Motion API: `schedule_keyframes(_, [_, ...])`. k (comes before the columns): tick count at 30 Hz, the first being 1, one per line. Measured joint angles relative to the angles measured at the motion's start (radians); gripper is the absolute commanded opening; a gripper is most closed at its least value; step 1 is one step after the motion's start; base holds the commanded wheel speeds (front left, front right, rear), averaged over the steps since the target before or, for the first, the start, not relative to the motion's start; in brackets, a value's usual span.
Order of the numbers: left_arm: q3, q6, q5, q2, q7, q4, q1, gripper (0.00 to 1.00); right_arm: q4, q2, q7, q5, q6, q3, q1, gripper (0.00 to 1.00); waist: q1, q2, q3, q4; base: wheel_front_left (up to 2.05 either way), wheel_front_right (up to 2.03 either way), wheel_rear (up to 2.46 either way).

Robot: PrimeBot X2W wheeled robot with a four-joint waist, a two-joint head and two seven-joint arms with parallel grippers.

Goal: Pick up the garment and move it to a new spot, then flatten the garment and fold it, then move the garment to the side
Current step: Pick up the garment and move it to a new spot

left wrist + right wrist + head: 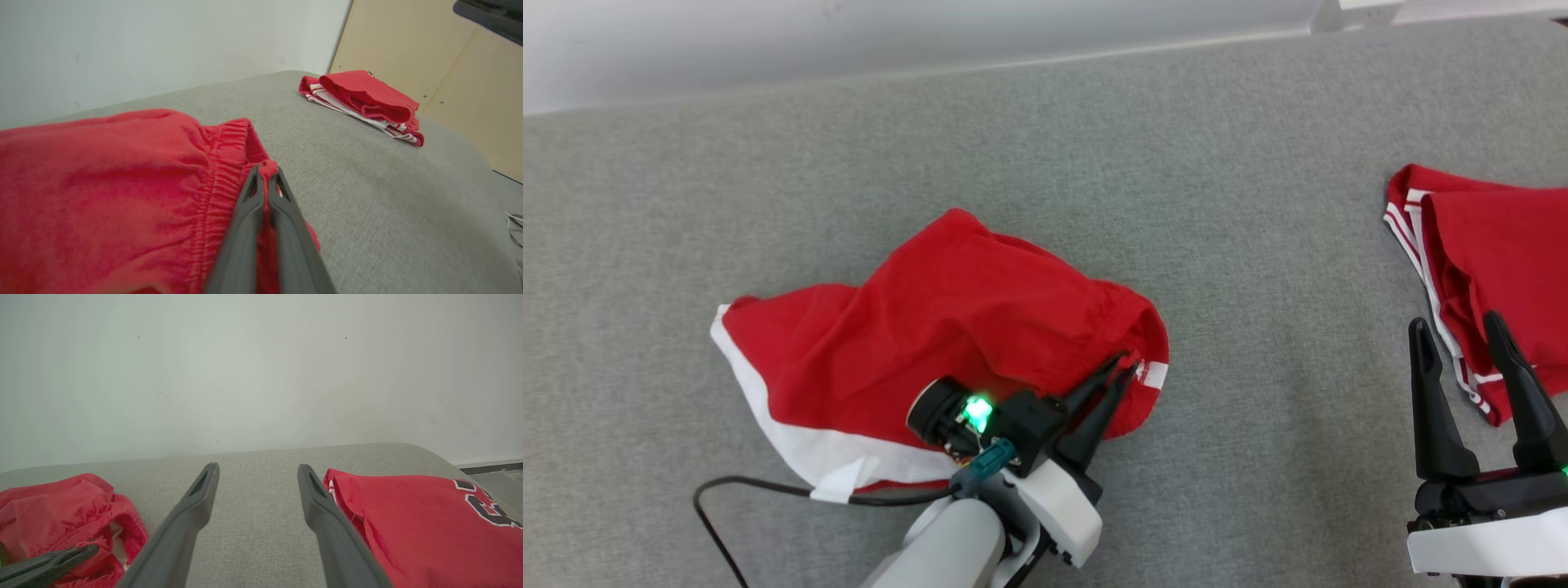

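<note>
Your garment [947, 327], red with a white edge, lies crumpled on the grey cloth top [1094, 147]. It is well apart from the folded red pile [1503, 245], on that pile's left.

Your left gripper [1125, 365] is squeezed tight on the garment's stretchy waistband, at the end of the garment nearest the folded red pile. You can see a bit of red cloth pinched between its two dark fingers.

Your right gripper [1456, 320] is spread wide and has nothing in it. It sits at the left edge of the folded red pile, by the white stripes. It does not touch the pile.

A black cable [735, 490] curls on the side of the garment away from the pile.
</note>
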Motion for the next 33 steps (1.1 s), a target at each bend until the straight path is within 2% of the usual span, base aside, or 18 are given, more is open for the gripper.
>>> schedule_keyframes(1, [-0.006,0.005,0.0,0.0,-0.004,0.002,-0.006,1.0,0.005,0.001,-0.005,0.0,0.0,-0.001,0.0,1.0,0.0,0.0,0.006,-0.005,0.0,0.0,0.0])
schedule_keyframes(7, [-0.014,0.032,-0.017,-0.001,-0.027,-0.074,-0.018,1.0,0.018,0.002,-0.004,-0.002,0.0,-0.015,0.0,1.0,0.0001,0.0,-0.004,0.02,0.0,0.0,0.0])
schedule_keyframes(11, [0.033,0.069,-0.027,0.011,-0.032,-0.188,-0.001,1.0,0.012,-0.002,0.006,-0.01,0.0,-0.019,0.002,1.0,0.0,0.0,-0.029,0.061,0.0,0.0,0.0])
schedule_keyframes(14, [0.105,0.115,-0.037,0.051,-0.033,-0.265,0.039,1.0,0.001,-0.005,0.016,-0.016,0.0,-0.026,0.005,1.0,0.0,0.0,-0.048,0.096,0.0,0.0,0.0])
schedule_keyframes(18, [0.23,0.188,-0.051,0.128,-0.033,-0.301,0.098,1.0,-0.011,-0.007,0.032,-0.021,0.0,-0.028,0.016,1.0,0.0001,0.0,-0.073,0.141,0.0,0.0,0.0])
schedule_keyframes(20, [0.295,0.218,-0.062,0.161,-0.033,-0.314,0.13,1.0,-0.014,-0.007,0.04,-0.024,0.0,-0.031,0.023,1.0,0.0001,0.0,-0.086,0.16,0.0,0.0,0.0])
schedule_keyframes(21, [0.295,0.218,-0.062,0.161,-0.033,-0.314,0.13,1.0,-0.014,-0.007,0.04,-0.024,0.0,-0.031,0.023,1.0,0.0001,0.0,-0.086,0.16,0.0,0.0,0.0])
schedule_keyframes(23, [0.376,0.254,-0.084,0.202,-0.033,-0.329,0.186,1.0,-0.019,-0.006,0.05,-0.028,0.0,-0.035,0.033,1.0,0.0,0.0,-0.107,0.183,0.0,0.0,0.0])
schedule_keyframes(28, [0.454,0.288,-0.123,0.24,-0.033,-0.344,0.294,1.0,-0.017,-0.006,0.067,-0.029,0.0,-0.03,0.055,1.0,0.0,0.0,-0.147,0.205,0.0,0.0,0.0])
schedule_keyframes(33, [0.45,0.296,-0.126,0.251,-0.009,-0.369,0.366,1.0,-0.01,-0.004,0.085,-0.031,0.0,-0.028,0.088,1.0,0.0,-0.0001,-0.186,0.206,0.0,0.0,0.0])
